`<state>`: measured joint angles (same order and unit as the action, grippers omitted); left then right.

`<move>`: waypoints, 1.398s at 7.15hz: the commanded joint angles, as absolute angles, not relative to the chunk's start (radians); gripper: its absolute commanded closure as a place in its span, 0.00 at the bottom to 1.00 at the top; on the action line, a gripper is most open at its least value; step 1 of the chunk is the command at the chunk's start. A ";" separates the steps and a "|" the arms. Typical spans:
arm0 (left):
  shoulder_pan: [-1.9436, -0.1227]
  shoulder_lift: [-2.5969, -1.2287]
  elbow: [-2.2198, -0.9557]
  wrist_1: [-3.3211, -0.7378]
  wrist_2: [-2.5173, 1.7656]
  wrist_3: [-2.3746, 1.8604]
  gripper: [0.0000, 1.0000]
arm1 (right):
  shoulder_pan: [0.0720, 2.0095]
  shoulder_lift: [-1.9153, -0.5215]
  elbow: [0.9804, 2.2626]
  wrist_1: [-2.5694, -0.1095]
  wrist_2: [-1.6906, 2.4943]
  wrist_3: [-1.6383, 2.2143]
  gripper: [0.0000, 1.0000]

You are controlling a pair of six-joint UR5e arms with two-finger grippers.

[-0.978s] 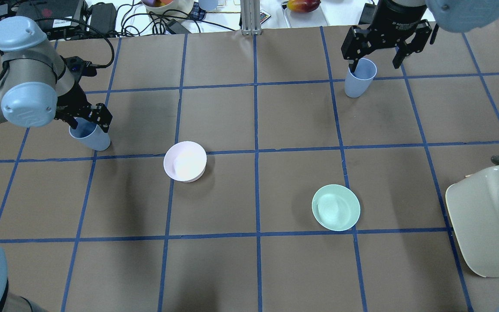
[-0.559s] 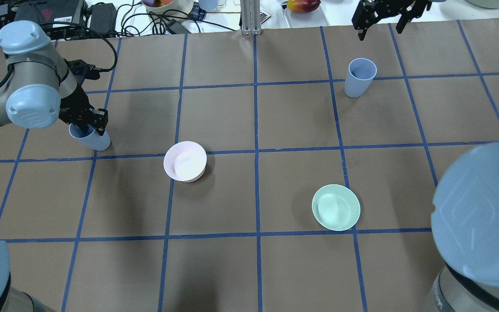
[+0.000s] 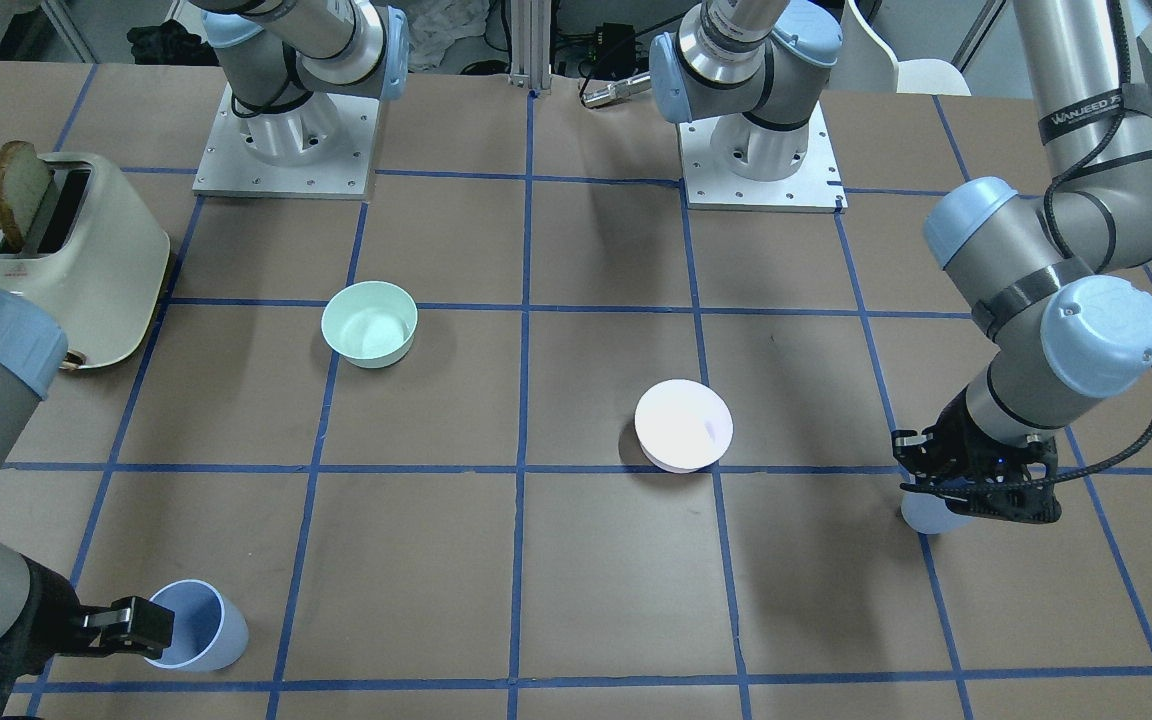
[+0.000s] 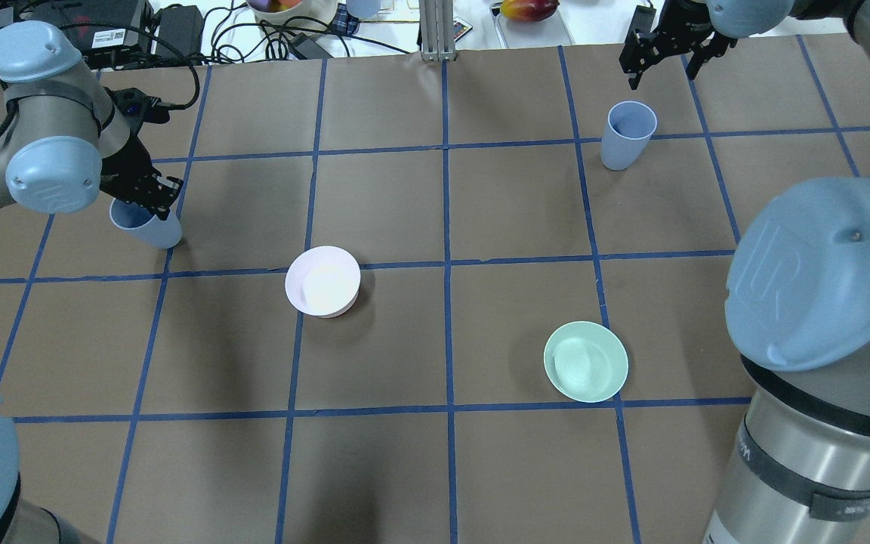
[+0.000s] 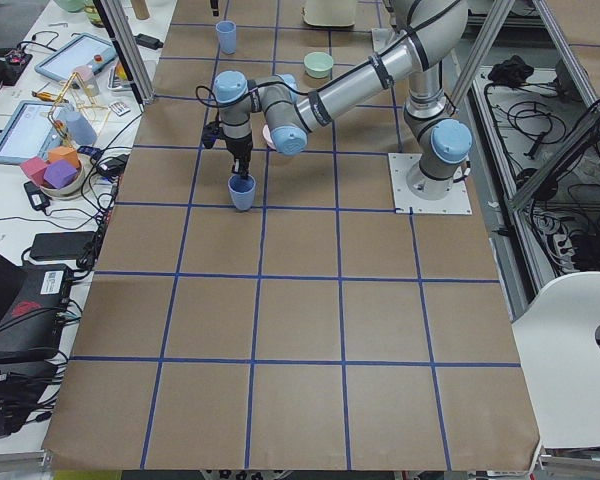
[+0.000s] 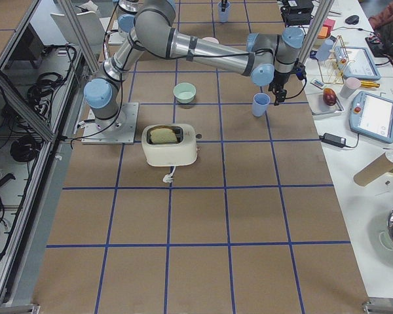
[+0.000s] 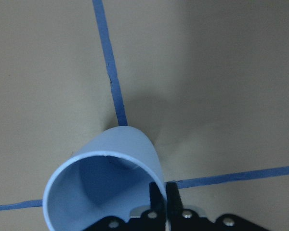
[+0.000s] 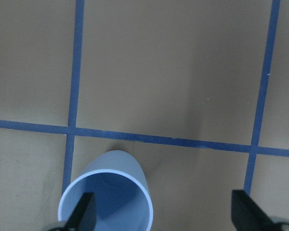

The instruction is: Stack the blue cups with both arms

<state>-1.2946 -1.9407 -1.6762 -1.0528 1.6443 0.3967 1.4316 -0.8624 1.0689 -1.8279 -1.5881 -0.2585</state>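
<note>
1. Blue cups (image 4: pixel 146 227) well apart on the brown table (image 4: pixel 374 468), with bare paper between them.
2. Left cup (image 7: pixel 101 192): pinched at the rim by the left gripper (image 7: pixel 163 199), one finger inside and one outside, jaws nearly closed on the thin wall.
3. Right cup (image 4: pixel 626 136): upright beside a tape crossing (image 4: pixel 582 140), close to the far table edge.
4. Right gripper (image 4: pixel 661 64): spread wide, holding nothing, above that cup and toward the far edge.
5. Pink bowl (image 4: pixel 322 281) and mint bowl (image 4: pixel 585 361): nearer the robot, off the straight line between the cups.
6. Cannot tell whether the left cup's base touches the table; in the front-facing view, mostly hidden behind the gripper.
7. Toaster (image 3: pixel 76 250): blocked in the overhead view by the right arm's joint cap (image 4: pixel 820 272).
</note>
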 commanded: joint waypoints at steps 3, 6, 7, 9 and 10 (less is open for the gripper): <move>-1.541 -2.075 -1.400 -1.117 1.592 -0.179 1.00 | 1.424 -0.833 1.115 -1.809 -1.589 -0.259 0.00; -1.742 -2.221 -1.202 -1.126 1.597 -0.452 1.00 | 1.424 -0.825 1.152 -1.812 -1.585 -0.261 0.66; -1.800 -2.256 -1.154 -1.123 1.601 -0.518 1.00 | 1.424 -0.825 1.160 -1.809 -1.585 -0.261 0.86; -1.882 -2.293 -1.092 -1.124 1.606 -0.622 1.00 | 1.424 -0.841 1.151 -1.760 -1.563 -0.261 1.00; -1.899 -2.307 -1.091 -1.120 1.606 -0.623 1.00 | 1.424 -0.848 1.147 -1.758 -1.560 -0.261 1.00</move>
